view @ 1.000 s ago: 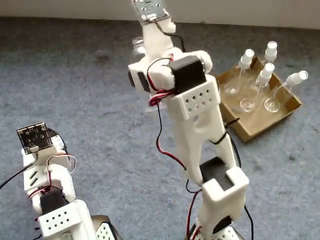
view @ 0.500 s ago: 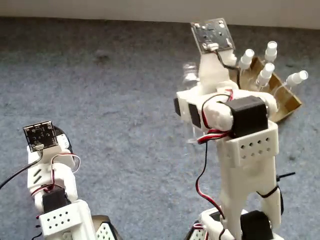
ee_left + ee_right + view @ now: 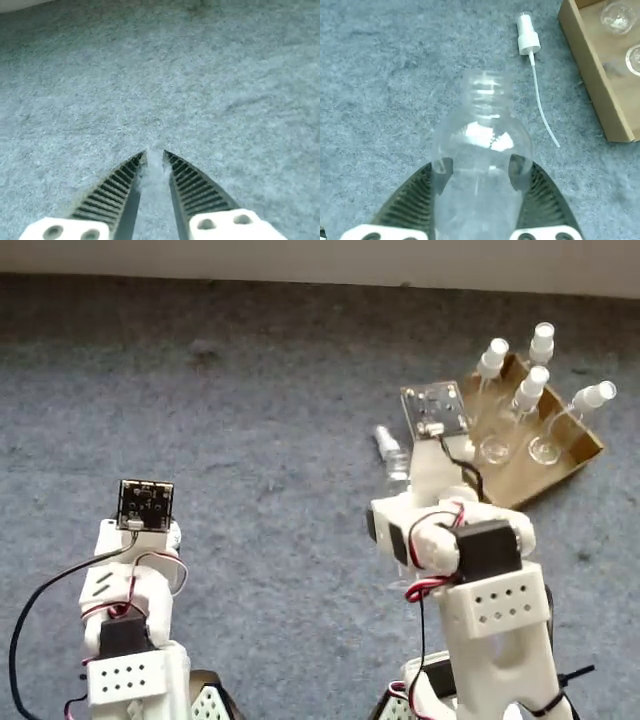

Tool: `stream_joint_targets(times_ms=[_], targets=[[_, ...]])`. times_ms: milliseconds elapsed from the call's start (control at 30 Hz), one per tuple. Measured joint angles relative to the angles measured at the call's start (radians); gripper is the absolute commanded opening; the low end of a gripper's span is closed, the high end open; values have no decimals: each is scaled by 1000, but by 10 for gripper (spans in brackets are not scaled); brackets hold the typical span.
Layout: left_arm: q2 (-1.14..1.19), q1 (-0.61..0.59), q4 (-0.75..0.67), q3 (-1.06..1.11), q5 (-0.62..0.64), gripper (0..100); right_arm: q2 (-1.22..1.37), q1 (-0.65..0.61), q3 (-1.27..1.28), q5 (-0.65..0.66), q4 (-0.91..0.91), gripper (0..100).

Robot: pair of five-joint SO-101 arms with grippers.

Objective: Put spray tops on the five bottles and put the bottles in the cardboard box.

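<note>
Gripper on left arm point(image 3: 154, 154): barely open, just a sliver of gap, holding nothing, low over the carpet point(image 3: 225, 75).
Gripper on right arm point(image 3: 479, 167): clamped round a clear bottle point(image 3: 482, 125), no top on it.
Spray top point(image 3: 527, 37): loose on the carpet, near the box.
Cardboard box point(image 3: 510, 498): far right, four capped bottles point(image 3: 520, 390) inside.

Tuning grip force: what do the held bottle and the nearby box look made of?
The clear capless bottle in the right claw looks like glossy transparent plastic, possibly glass: grey carpet shows through, highlights glint. The shallow brown box looks like matte cardboard: dull tan walls.
</note>
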Motion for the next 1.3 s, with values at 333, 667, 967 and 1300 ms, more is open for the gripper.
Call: stream_joint_targets(times_ms=[333, 667, 967, 1300], targets=[[0, 150, 123, -12, -132, 5, -287, 23, 555, 0, -442, 31], [0, 367, 402, -318, -172, 5, -322, 97, 744, 0, -605, 31], [388, 460, 480, -641, -189, 5, -325, 100, 807, -2, -689, 31], [993, 606, 480, -1040, -189, 6, -328, 213, 807, -2, -689, 31]])
